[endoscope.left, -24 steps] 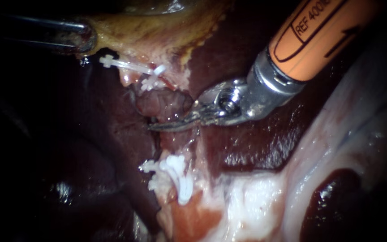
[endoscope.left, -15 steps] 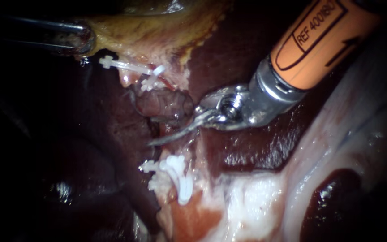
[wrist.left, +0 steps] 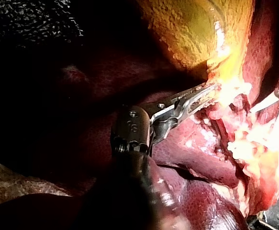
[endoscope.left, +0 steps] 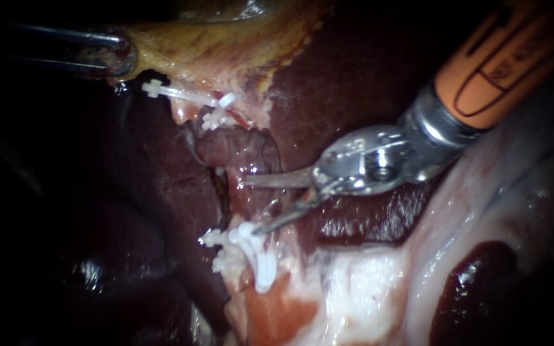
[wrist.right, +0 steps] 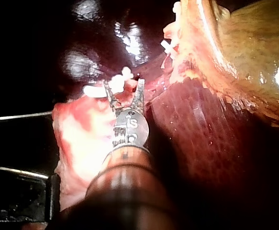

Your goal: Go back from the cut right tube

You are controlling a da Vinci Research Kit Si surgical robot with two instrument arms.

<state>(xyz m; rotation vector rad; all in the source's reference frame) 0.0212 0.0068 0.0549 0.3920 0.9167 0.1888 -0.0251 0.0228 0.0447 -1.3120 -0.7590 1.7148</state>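
Cut tube (endoscope.left: 238,150) stays put while right instrument (endoscope.left: 251,205) has drawn back, jaws now apart; left instrument (endoscope.left: 120,57) jaws clamp gallbladder (endoscope.left: 226,45).

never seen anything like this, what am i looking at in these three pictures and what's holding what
This is a surgical robot working on a pig's liver and gallbladder on a bench. The wide picture comes from an endoscope camera close to the tissue. The other two come from cameras on each instrument's arm, looking along its shaft. The dark red mass is the liver and the yellowish flap is the gallbladder. The left instrument, coming in from the left, has its jaws shut on the gallbladder's edge. The right instrument, with the orange shaft, has its jaws open and holds nothing. They sit beside the cut tube. White clips pinch the tissue above and below the cut.
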